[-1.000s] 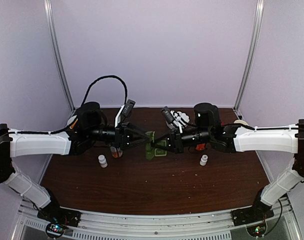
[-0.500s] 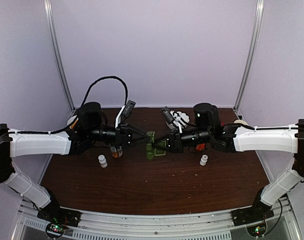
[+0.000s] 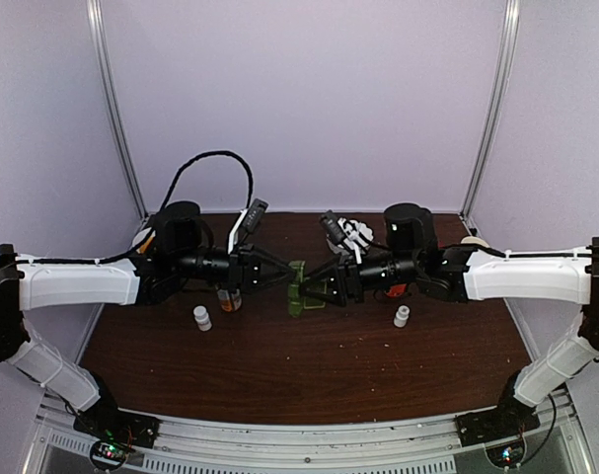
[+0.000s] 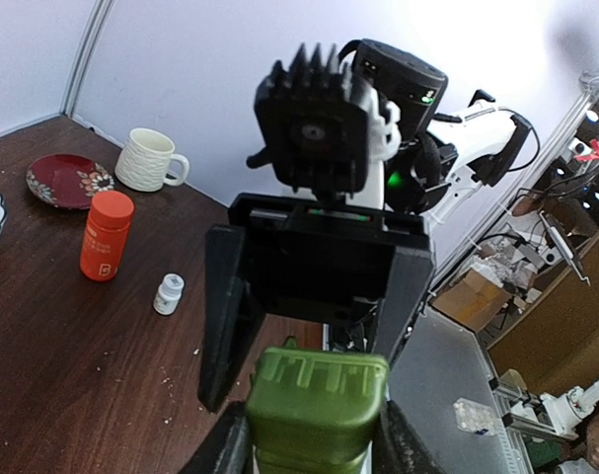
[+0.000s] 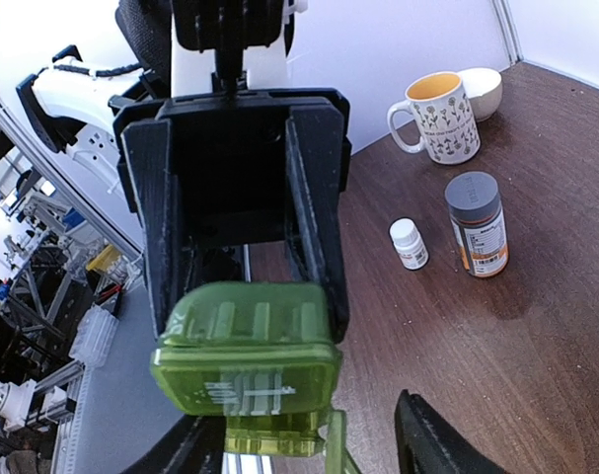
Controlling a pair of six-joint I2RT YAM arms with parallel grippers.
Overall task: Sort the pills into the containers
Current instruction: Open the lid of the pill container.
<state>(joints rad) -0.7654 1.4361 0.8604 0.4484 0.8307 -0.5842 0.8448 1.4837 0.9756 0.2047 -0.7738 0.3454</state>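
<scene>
The dark-green pill box (image 4: pixel 315 393) with its containers hangs above the table between the two arms. My left gripper (image 4: pixel 314 439) is shut on the box's sides. In the right wrist view the box (image 5: pixel 245 360) has its end lid closed, and a lower lid (image 5: pixel 334 439) hangs open. My right gripper (image 5: pixel 314 446) stands open around that end, with a clear gap beside its right finger (image 5: pixel 432 439). From above, the left gripper (image 3: pixel 279 276) and right gripper (image 3: pixel 324 288) face each other across the box (image 3: pixel 299 286). Tiny whitish specks (image 4: pixel 166 380), perhaps pills, lie on the wood.
An orange bottle (image 4: pixel 106 235), a small white bottle (image 4: pixel 168 293), a white mug (image 4: pixel 151 160) and a red plate (image 4: pixel 67 180) stand on the right arm's side. A grey-capped bottle (image 5: pixel 477 223), a white bottle (image 5: pixel 409 243) and a patterned mug (image 5: pixel 437 118) stand on the left arm's side.
The left gripper has closed on the green box. The right gripper, shut on it before, has opened and let go. Both arms stay nearly in place.
</scene>
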